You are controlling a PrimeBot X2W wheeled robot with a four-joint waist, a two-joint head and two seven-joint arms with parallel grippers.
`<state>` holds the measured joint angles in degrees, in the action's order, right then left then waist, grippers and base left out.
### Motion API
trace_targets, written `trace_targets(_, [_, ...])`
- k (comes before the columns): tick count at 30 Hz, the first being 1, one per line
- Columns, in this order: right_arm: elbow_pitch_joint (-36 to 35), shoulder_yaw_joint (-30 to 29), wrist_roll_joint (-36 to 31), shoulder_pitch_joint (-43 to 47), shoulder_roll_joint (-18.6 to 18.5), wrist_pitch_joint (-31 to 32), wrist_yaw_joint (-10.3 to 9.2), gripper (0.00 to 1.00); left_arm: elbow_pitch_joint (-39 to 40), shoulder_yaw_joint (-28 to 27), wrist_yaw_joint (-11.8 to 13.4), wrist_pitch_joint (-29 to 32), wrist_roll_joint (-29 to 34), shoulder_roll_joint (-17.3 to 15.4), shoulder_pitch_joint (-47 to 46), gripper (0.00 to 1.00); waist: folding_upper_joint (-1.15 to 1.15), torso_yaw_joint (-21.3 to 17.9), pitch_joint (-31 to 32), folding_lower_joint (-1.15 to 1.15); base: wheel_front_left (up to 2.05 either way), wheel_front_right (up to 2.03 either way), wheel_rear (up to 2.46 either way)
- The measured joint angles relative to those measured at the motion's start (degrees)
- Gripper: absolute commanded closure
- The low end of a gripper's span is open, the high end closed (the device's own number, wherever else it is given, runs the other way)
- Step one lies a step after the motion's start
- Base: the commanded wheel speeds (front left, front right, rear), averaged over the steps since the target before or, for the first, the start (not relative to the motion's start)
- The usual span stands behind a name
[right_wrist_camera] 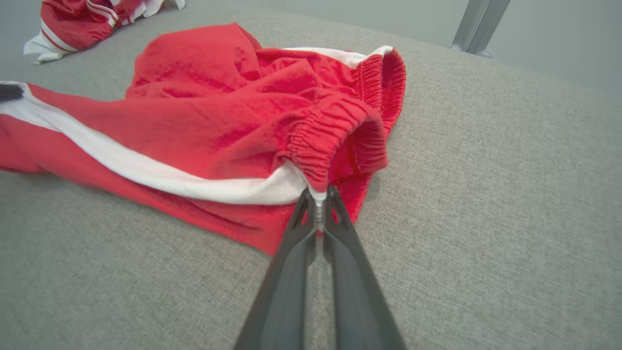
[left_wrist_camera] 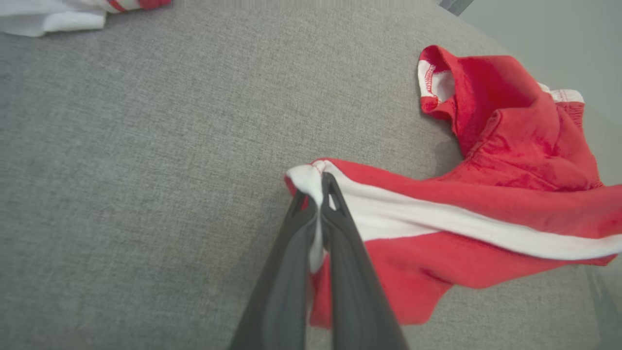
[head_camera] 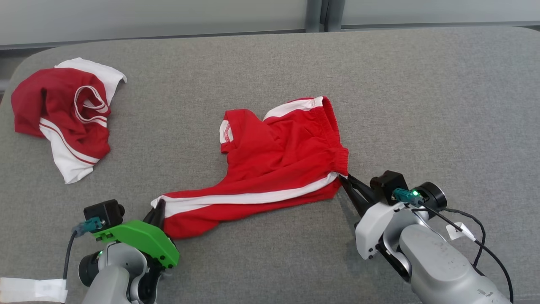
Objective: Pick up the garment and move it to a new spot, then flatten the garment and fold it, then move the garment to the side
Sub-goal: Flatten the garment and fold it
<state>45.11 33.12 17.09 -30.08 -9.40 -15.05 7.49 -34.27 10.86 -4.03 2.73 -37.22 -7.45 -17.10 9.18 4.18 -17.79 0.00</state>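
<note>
Shorts of red white-striped fabric (head_camera: 278, 169) are lying on grey woven cushion (head_camera: 422, 105); left gripper (head_camera: 159, 207) is pinching hem (left_wrist_camera: 306, 176), right gripper (head_camera: 343, 178) is pinching waistband (right_wrist_camera: 340, 131).

It looks like a plain lab or test room rather than a home: a wide tabletop (head_camera: 422, 84) with rounded corners, covered in grey woven cloth, stands before bare pale wall panels (head_camera: 147, 17) joined by a grey metal post (head_camera: 316, 14).
</note>
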Motion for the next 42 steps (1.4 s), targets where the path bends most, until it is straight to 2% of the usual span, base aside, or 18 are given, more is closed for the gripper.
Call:
trace_targets(7, [-7.15,-1.81,1.46,1.74,-1.4,0.0,0.0,1.0,3.04,-0.4,-0.82,-4.15,-0.34,-0.25,0.34,1.0,0.0,-0.6,1.52,0.0,0.0,0.0,0.0])
trace_targets(17, [-21.51,-7.23,3.7,5.67,-6.04,0.0,0.0,1.0,14.15,-0.89,-1.58,-8.93,-0.48,-0.85,2.31,1.0,0.0,-1.95,5.59,0.0,0.0,0.0,0.0])
trace_targets(24, [-32.39,-10.33,6.33,8.75,-9.26,0.9,0.0,1.0,26.35,-1.15,-0.62,-8.29,-1.01,-1.41,4.26,1.0,0.0,-3.7,8.86,0.0,0.0,0.0,0.0])
trace_targets(33, [-48.15,-16.61,9.73,11.55,-11.63,9.13,0.0,1.0,43.52,-2.01,2.37,-2.45,-1.72,-3.8,3.3,1.0,0.0,-6.32,10.54,0.0,0.0,0.0,0.0])
trace_targets(37, [-48.48,-16.89,10.07,8.62,-12.25,12.29,0.0,1.0,43.48,-2.02,2.85,1.61,-1.51,-5.86,-3.03,1.0,-0.01,-6.37,9.58,0.0,0.0,0.0,0.0])
trace_targets(42, [-40.75,-13.71,10.62,-3.08,-11.2,13.72,0.0,1.0,35.34,-1.27,2.12,5.19,-1.12,-6.84,-15.24,1.0,-0.02,-5.98,6.79,0.0,0.0,0.0,0.0])
